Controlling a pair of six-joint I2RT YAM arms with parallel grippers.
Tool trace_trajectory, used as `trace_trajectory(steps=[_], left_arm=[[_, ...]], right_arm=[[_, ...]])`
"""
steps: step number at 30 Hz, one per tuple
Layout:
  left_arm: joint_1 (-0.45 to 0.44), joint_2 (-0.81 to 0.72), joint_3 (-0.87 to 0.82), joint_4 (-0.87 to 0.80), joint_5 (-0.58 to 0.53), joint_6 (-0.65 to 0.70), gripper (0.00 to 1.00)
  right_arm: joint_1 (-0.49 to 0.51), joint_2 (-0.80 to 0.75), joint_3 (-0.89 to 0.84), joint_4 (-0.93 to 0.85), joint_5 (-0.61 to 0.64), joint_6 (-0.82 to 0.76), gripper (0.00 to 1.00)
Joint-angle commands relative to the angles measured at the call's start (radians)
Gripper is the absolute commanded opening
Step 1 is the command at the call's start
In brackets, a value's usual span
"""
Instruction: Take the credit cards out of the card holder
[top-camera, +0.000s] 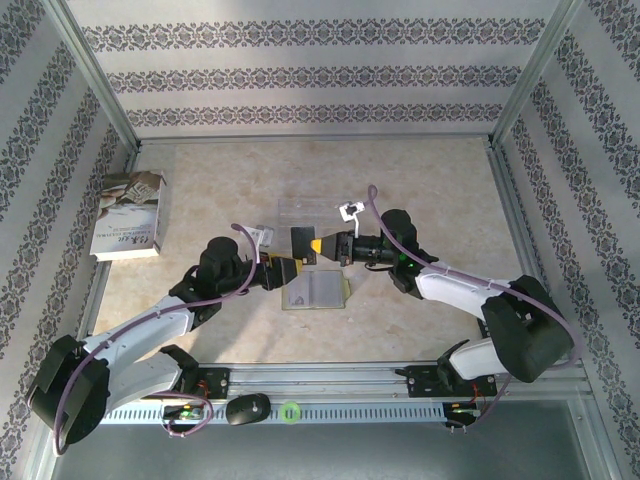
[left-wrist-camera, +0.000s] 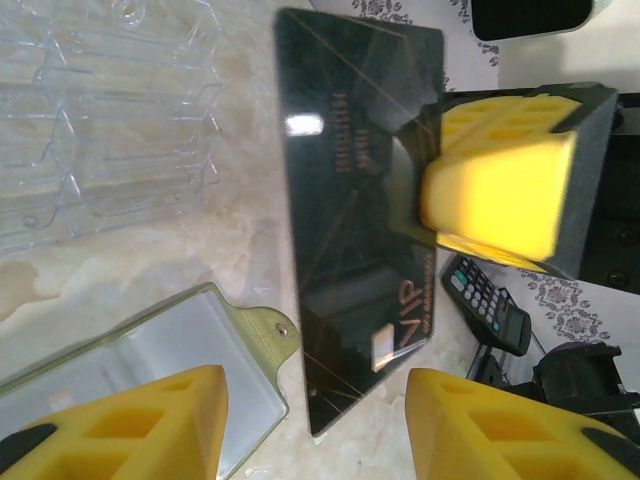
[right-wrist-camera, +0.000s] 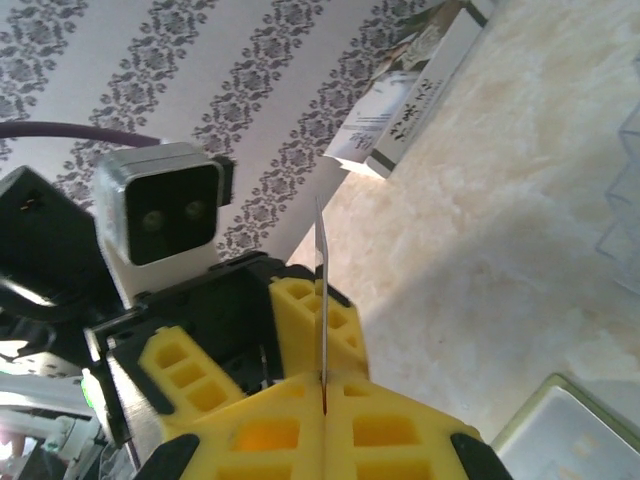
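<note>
My right gripper (top-camera: 322, 247) is shut on one long edge of a black credit card (left-wrist-camera: 360, 200) and holds it off the table. In the right wrist view that card (right-wrist-camera: 322, 280) is edge-on, pinched between the yellow pads (right-wrist-camera: 290, 435) of the right gripper (right-wrist-camera: 324, 390). My left gripper (left-wrist-camera: 320, 430) is open. The card's free corner lies between its fingers (left-wrist-camera: 150, 420), with a gap on each side. The card holder (top-camera: 318, 290) lies open on the table below both grippers, yellow-green rimmed and pale grey inside (left-wrist-camera: 200, 340).
A clear plastic rack (top-camera: 305, 212) lies just behind the grippers. A white-grey book (top-camera: 128, 215) sits at the far left. A calculator (left-wrist-camera: 490, 300) shows beyond the card. A black mouse-shaped object (top-camera: 245, 408) rests on the front rail. Patterned walls enclose the table.
</note>
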Motion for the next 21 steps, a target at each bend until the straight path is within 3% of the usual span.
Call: trace_trajectory(steps=[1, 6, 9, 21], left_arm=[[0.038, -0.013, -0.029, 0.107, 0.053, -0.052, 0.48], [0.044, 0.001, -0.048, 0.210, 0.107, -0.090, 0.38], [0.044, -0.008, -0.058, 0.255, 0.124, -0.107, 0.37], [0.046, -0.042, -0.063, 0.254, 0.129, -0.105, 0.22]], right_arm=[[0.012, 0.001, -0.018, 0.108, -0.048, 0.017, 0.00], [0.017, 0.023, -0.020, 0.139, -0.064, 0.033, 0.00], [0.020, 0.037, -0.017, 0.157, -0.070, 0.043, 0.00], [0.038, 0.091, -0.007, 0.182, -0.087, 0.065, 0.00]])
